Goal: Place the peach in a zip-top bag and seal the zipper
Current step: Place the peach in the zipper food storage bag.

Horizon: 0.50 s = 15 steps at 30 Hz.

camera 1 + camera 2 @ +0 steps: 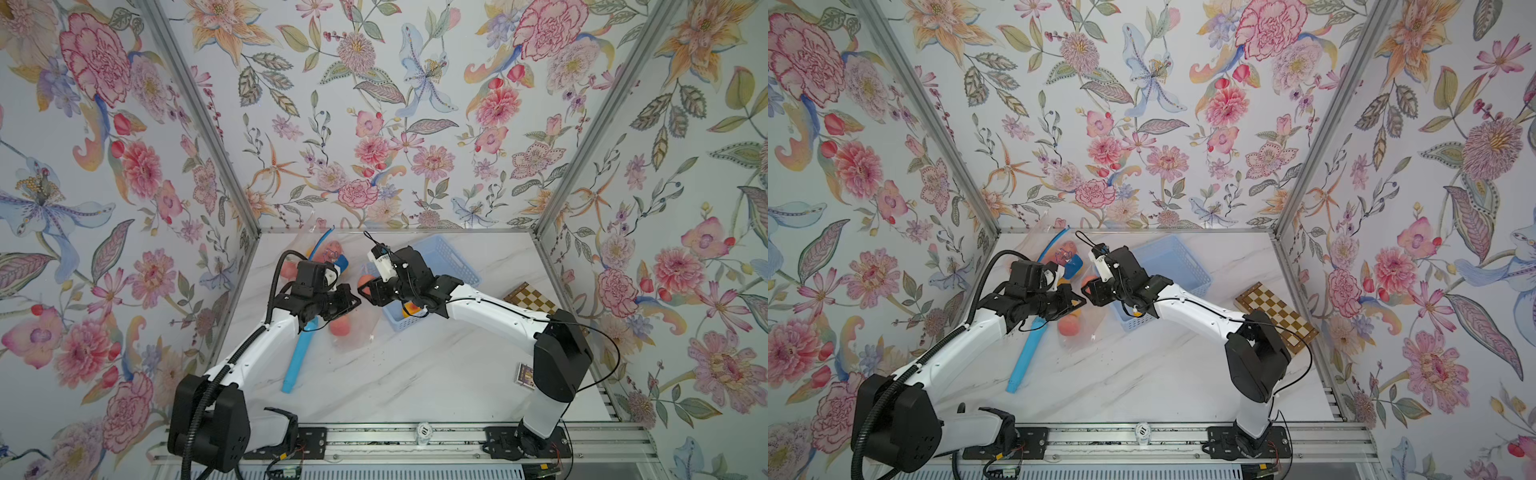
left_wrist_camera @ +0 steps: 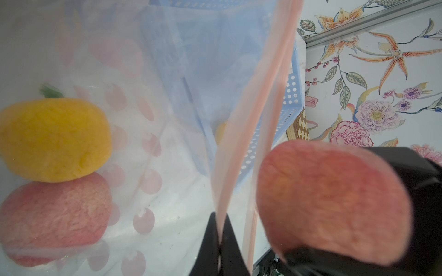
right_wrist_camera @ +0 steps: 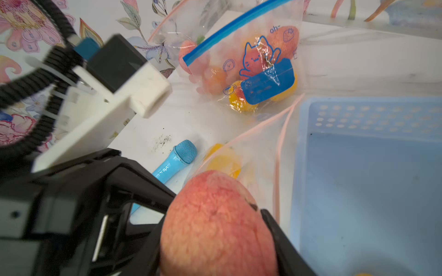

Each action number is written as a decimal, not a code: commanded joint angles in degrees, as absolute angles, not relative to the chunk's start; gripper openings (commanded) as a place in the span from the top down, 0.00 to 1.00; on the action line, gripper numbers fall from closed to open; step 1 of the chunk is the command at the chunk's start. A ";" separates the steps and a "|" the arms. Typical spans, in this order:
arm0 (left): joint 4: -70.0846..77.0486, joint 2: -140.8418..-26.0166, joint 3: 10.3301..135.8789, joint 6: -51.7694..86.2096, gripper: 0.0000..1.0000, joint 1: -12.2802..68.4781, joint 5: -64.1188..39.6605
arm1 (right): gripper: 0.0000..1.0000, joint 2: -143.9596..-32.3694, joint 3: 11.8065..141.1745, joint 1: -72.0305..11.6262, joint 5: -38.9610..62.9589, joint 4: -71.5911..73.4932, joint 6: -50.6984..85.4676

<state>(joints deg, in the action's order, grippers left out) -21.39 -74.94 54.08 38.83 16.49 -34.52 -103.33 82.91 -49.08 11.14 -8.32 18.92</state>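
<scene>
Above marble tabletop (image 1: 415,365), right hand (image 3: 215,239), half-open, clasps peach (image 3: 210,205); left hand (image 2: 220,222), closed tight, pinches bag rim (image 2: 241,143).

Basket (image 1: 451,255) right of front bag (image 1: 359,338); chessboard (image 1: 530,297) farther right (microphone (image 1: 300,353) left of bag).

Pink-red peach (image 3: 215,227), pale-blue basket (image 3: 358,114) — marbled table (image 1: 415,374), floral walls (image 1: 374,104)
</scene>
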 commanded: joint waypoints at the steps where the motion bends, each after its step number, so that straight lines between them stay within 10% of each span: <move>1: -23.61 -73.15 56.38 37.37 1.00 16.00 -35.24 | 0.55 -104.12 83.85 -49.17 10.37 -7.96 20.04; 15: -26.72 -71.46 58.70 35.60 1.00 15.96 -34.39 | 0.51 -105.98 86.31 -50.45 1.92 -15.30 18.58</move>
<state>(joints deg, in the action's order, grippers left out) -24.97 -72.64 56.71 36.97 16.49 -34.35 -105.03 83.99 -49.47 4.89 -12.49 19.44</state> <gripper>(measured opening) 0.045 0.511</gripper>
